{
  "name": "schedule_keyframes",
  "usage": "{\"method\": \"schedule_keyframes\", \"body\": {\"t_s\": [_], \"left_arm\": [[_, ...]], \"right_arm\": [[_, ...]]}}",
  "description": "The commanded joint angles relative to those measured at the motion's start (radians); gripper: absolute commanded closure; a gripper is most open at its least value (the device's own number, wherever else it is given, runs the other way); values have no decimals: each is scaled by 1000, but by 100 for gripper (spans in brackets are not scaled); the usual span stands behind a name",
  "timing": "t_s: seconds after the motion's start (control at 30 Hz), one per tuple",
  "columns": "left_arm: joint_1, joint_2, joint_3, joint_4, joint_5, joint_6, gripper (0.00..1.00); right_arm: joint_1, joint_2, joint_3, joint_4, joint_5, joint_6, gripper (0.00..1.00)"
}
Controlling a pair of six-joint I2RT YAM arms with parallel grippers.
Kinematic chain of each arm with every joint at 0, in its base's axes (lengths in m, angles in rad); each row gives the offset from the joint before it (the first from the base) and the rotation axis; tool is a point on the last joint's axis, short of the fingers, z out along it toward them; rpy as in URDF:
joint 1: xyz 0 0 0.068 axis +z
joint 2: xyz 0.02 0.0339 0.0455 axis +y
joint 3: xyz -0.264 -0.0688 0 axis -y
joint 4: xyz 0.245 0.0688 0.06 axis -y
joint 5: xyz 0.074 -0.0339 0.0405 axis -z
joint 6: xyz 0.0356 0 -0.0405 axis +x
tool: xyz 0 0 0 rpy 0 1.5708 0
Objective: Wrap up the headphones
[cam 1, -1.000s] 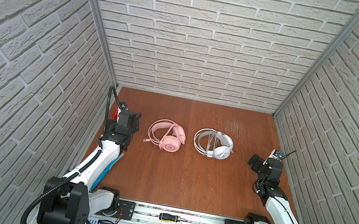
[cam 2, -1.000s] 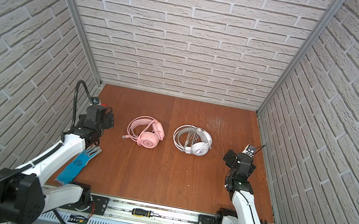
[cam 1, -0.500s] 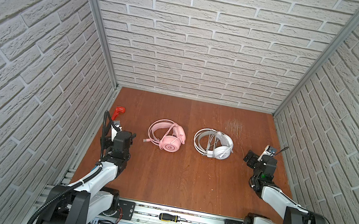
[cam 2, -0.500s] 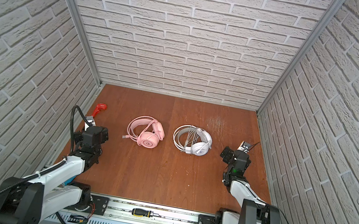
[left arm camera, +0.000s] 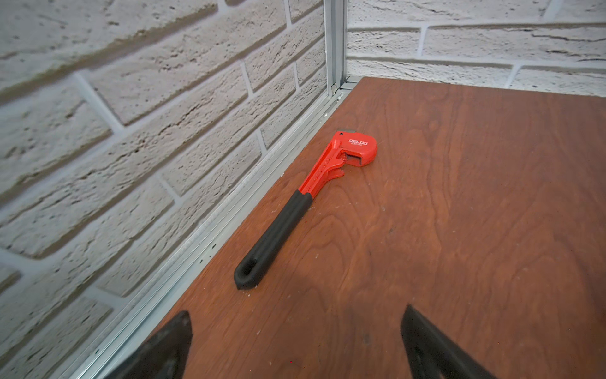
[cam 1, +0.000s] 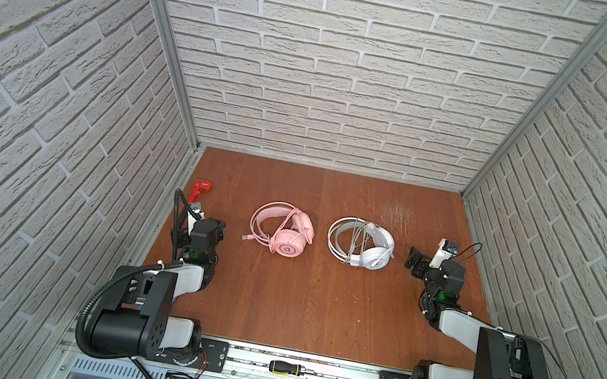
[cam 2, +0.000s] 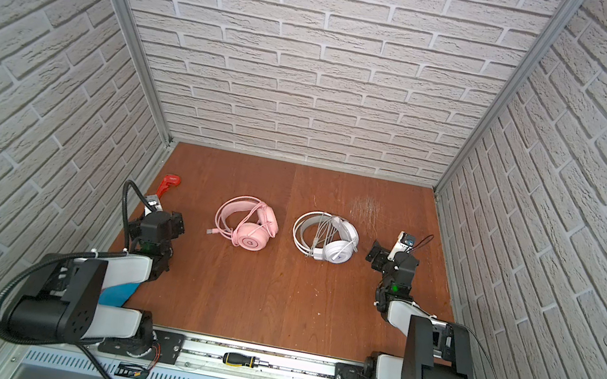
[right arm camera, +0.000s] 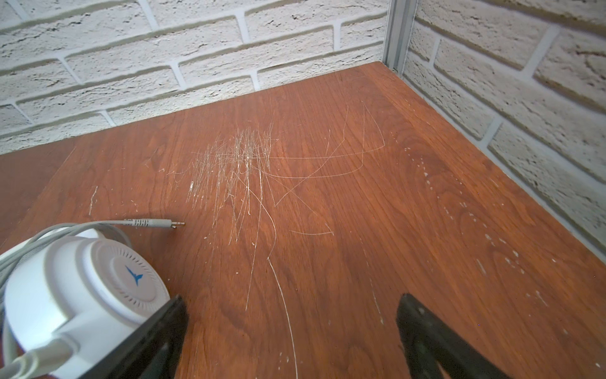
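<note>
pink headphones [cam 1: 288,243] and white headphones [cam 1: 374,258] lie between left pincer [left arm camera: 296,311] and right pincer [right arm camera: 292,297], both wide, empty.

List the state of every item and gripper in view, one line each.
left gripper, open, holding nothing.
right gripper, open, holding nothing.
pink headphones, lying flat, cable looped over them, not gripped.
white headphones, lying flat, cable looped over them, not gripped.
wrench, lying flat, not gripped.
screwdriver, lying on its side on the rail.
</note>
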Motion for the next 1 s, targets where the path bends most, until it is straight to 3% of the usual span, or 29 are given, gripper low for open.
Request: {"method": "schedule_keyframes", "body": {"t_s": [0.0, 0.07, 0.23, 0.73, 0.83, 0.87, 0.97], "left_arm": [[21, 61, 42, 143, 51, 20, 2], [25, 123, 49, 201, 61, 33, 2], [27, 141, 112, 101, 118, 44, 2], [29, 173, 161, 46, 193, 72, 2], [29, 175, 162, 45, 192, 72, 2], [31, 175, 163, 44, 193, 71, 2], [31, 175, 164, 43, 195, 72, 2]], "right_arm": [[24, -1, 7, 59, -12, -39, 0], [50, 5, 7, 68, 3, -62, 0], [108, 35, 4, 109, 58, -108, 0], [112, 26, -91, 269, 35, -118, 0], [112, 219, -151, 604, 50, -112, 1], [110, 213, -168, 616, 55, -105, 1], [107, 97, -98, 332, 51, -102, 1]]}}
